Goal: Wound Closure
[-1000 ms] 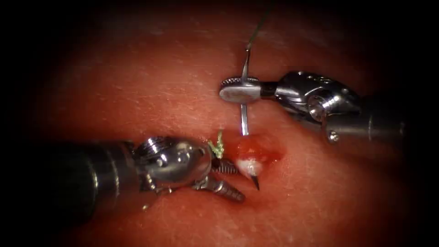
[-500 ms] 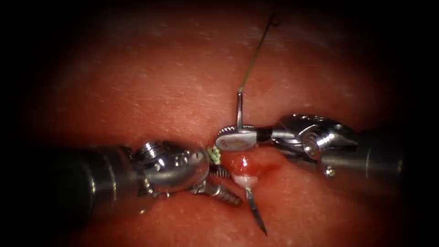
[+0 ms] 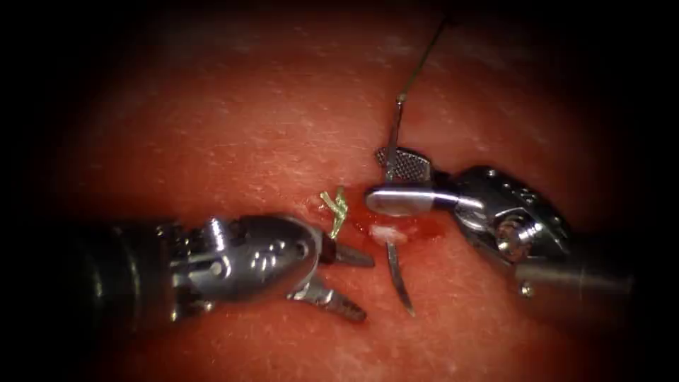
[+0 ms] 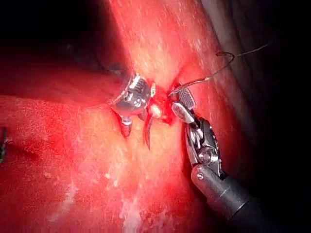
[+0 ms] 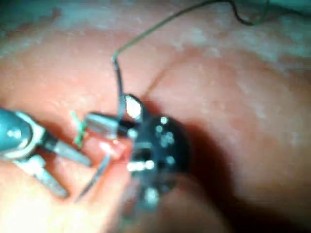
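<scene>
The needle [image 3: 397, 272] sits through the tissue [image 3: 233, 134] at the cut [image 3: 396, 230], the right gripper [image 3: 397, 182] spread around its tail, the left gripper [image 3: 353, 283] spread empty beside its tip.

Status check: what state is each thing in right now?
Curved steel needle: through the tissue, tip out.
Left arm's silver hand: open, holding nothing.
Right arm's silver hand: open around needle's rear.
Dark thread: trailing from needle's rear.
Green knotted stitch: left of cut.
</scene>
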### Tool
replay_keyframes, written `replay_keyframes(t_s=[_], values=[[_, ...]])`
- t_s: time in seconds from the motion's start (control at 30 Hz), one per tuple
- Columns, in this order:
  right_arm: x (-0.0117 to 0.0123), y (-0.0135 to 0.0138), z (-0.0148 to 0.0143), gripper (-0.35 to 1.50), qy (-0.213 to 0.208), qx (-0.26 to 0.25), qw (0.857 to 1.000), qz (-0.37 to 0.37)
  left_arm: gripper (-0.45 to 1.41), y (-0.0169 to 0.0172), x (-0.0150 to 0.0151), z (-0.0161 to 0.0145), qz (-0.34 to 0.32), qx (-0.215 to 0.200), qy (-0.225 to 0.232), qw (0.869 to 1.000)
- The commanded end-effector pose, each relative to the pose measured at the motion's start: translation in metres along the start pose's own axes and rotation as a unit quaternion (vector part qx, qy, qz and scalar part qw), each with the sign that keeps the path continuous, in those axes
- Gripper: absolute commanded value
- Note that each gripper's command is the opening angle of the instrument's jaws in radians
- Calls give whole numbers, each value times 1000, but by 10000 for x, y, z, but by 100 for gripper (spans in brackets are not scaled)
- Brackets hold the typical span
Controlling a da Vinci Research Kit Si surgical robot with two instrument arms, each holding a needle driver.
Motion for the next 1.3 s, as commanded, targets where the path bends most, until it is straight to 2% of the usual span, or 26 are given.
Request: replay_keyframes(t_s=[0.03,0.17,0.27,0.4,0.47,0.57,0.73,0.83,1.0,1.1,1.17,1.3], values=[[5,11,-7,128,-8,11,1000,-9,47,-2,1,5,15,6,1,1000],[16,19,-13,111,-38,45,998,-18,50,-3,12,0,46,27,26,998],[15,18,-9,111,-60,56,996,-20,52,-6,20,3,56,35,46,997],[10,11,-3,120,-116,41,992,-25,54,-10,26,13,61,48,81,994],[10,11,-4,118,-125,33,991,-26,54,-10,26,14,67,50,85,993],[15,13,-7,118,-115,15,992,-59,54,-13,26,17,72,53,86,992],[41,18,-23,126,-86,-42,985,-143,53,-10,16,38,86,63,84,991],[53,20,-36,126,-82,-59,982,-158,53,-8,11,46,104,61,84,989],[53,21,-42,126,-75,-82,981,-156,51,-14,11,47,109,62,85,988],[52,19,-40,126,-80,-67,982,-155,33,-23,7,44,110,61,92,988],[51,17,-39,126,-78,-67,983,-154,9,-24,3,38,113,72,108,985],[49,14,-38,126,-78,-67,983,-154,-15,-20,7,32,36,82,139,986]])
